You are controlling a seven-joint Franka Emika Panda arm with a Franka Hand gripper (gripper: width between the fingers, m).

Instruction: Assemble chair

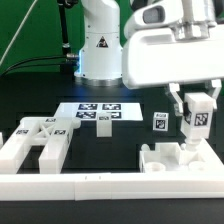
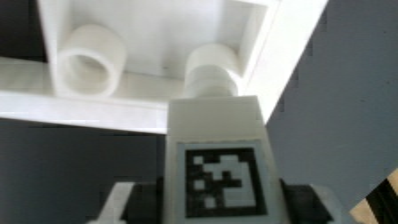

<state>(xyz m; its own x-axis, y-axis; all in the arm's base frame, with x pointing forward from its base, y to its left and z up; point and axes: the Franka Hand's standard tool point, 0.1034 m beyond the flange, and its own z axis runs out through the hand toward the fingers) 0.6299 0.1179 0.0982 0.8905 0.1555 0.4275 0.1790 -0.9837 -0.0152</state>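
Hand (image 1: 197, 114) points down at a tilt at the exterior view's right, closed on an upright tagged chair leg (image 1: 197, 127) over the seat piece (image 1: 172, 158); contact unclear. Bare surface (image 1: 112, 145) separates them from the remaining chair parts (image 1: 35, 140); a rail (image 1: 100, 186) bounds the near edge.

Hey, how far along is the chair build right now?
Early stage: no part looks clearly joined yet. In hand: the gripper is shut on a tagged white post, held over the socketed base part. Left: seating that post, then the small tagged piece beside it and the loose parts on the exterior view's left.
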